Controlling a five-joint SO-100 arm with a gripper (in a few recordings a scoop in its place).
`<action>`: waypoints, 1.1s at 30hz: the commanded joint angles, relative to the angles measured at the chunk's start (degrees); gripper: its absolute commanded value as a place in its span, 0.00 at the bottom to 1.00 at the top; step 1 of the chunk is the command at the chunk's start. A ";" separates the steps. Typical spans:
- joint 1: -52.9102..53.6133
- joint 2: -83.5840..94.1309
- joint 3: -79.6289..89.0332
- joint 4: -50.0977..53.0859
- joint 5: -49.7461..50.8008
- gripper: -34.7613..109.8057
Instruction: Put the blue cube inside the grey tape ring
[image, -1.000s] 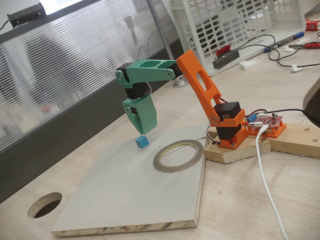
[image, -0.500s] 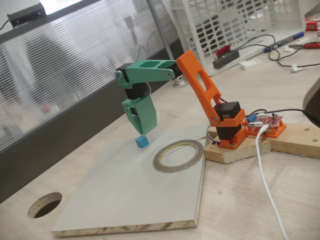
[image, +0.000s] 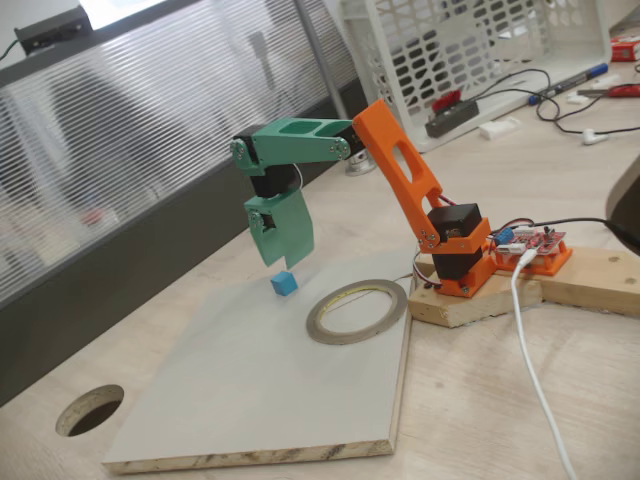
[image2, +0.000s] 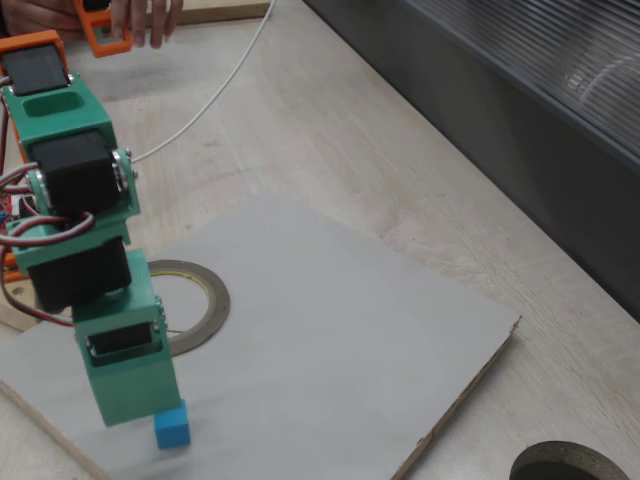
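Observation:
The blue cube (image: 284, 283) (image2: 172, 427) rests on the pale grey board (image: 250, 390) (image2: 330, 340), left of the grey tape ring in a fixed view. The ring (image: 325, 330) (image2: 218, 300) lies flat on the same board, its hollow centre holding nothing; in a fixed view the arm covers part of it. My green gripper (image: 278, 260) (image2: 135, 412) hangs point down just above the cube, apart from it. I see a gap between its jaws and nothing held.
A round hole (image: 90, 409) (image2: 570, 465) is cut in the table beyond the board's corner. The arm's orange base stands on a wooden block (image: 590, 280) with a white cable (image: 530, 350). A white crate (image: 470, 50) stands at the back.
The gripper has shifted slightly sideways and opened its jaws. The cube and ring have not moved.

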 joint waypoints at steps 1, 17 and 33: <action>-0.09 1.76 -0.70 4.75 0.70 0.68; -0.26 -5.01 -2.20 2.46 0.26 0.78; -0.62 -9.67 -4.92 1.05 0.18 0.78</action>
